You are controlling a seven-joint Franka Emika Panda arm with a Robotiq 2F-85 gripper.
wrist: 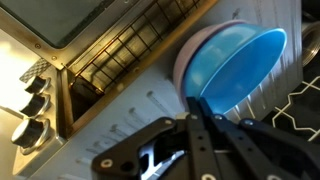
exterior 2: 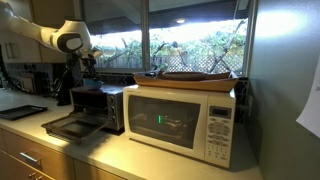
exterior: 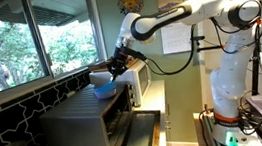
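Observation:
A blue bowl [wrist: 235, 65] inside a pale pink bowl rests on or just above the ridged grey top of a toaster oven [exterior: 81, 119]. It also shows in an exterior view [exterior: 102, 84]. My gripper [wrist: 203, 118] reaches the blue bowl's near rim with its fingers pressed together on the rim. In both exterior views the gripper [exterior: 118, 68] [exterior 2: 88, 68] hangs over the oven's top. The oven's door [exterior: 128, 134] hangs open, and its wire rack [wrist: 125, 50] shows inside.
A white microwave [exterior 2: 180, 118] stands beside the toaster oven, with a flat tray [exterior 2: 195, 77] on top. The open oven door [exterior 2: 62, 126] juts out over the counter. Oven knobs [wrist: 30, 100] sit at the oven's front. Windows are close behind.

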